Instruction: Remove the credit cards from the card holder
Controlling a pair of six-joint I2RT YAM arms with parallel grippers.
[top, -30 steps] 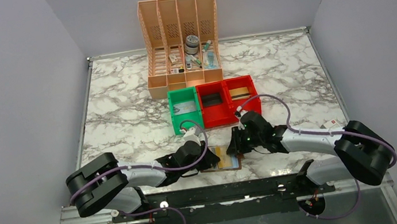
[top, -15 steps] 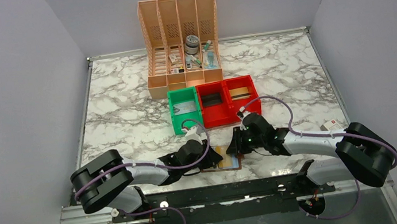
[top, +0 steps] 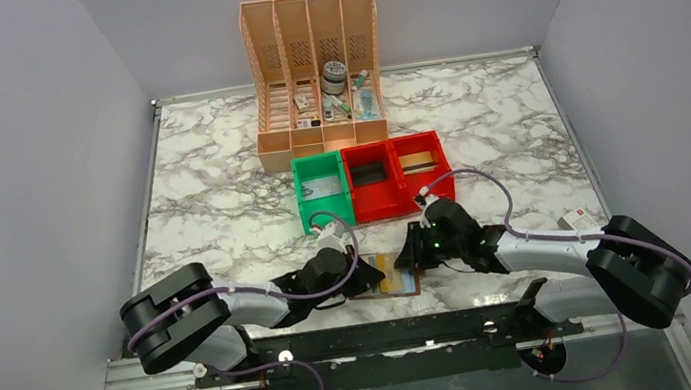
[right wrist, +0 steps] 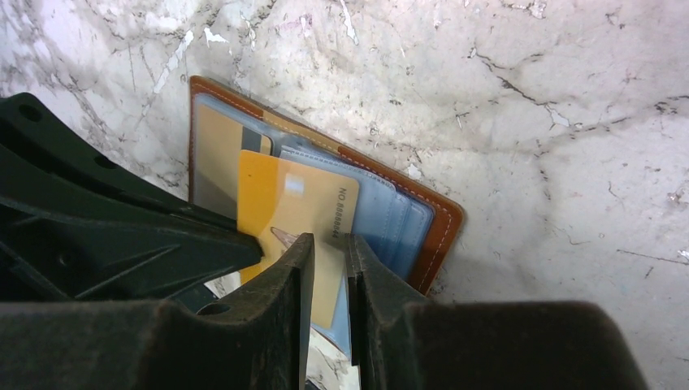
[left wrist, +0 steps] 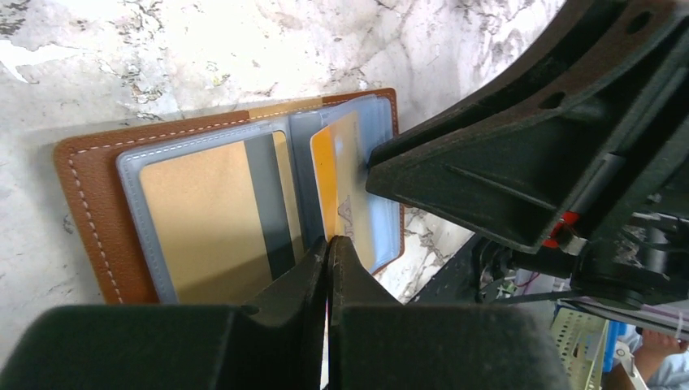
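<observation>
The card holder [top: 404, 285] is seen lying open on the tabletop [top: 224, 221], low in the middle of the overhead frame, between the two arms. On its left side it is met by the left gripper [top: 369, 275]. Those jaws are pressed together, tips set at the edge of a gold card [left wrist: 345, 187]; whether that edge is actually caught between them cannot be told. Left of centre in the left wrist view, a tan card [left wrist: 203, 219] is shown tucked inside a clear sleeve. The gold card lies partly out, skewed over the blue-grey sleeves [right wrist: 398, 215]. On the right, the right gripper [right wrist: 329, 244] is planted with jaws narrowly parted, tips on the gold card's face, and nothing appears to be pinched. Extraction of the gold card is judged to be the step in hand. Next, a sure pinch on its free edge is called for, with the holder pinned flat while the card is drawn clear.
</observation>
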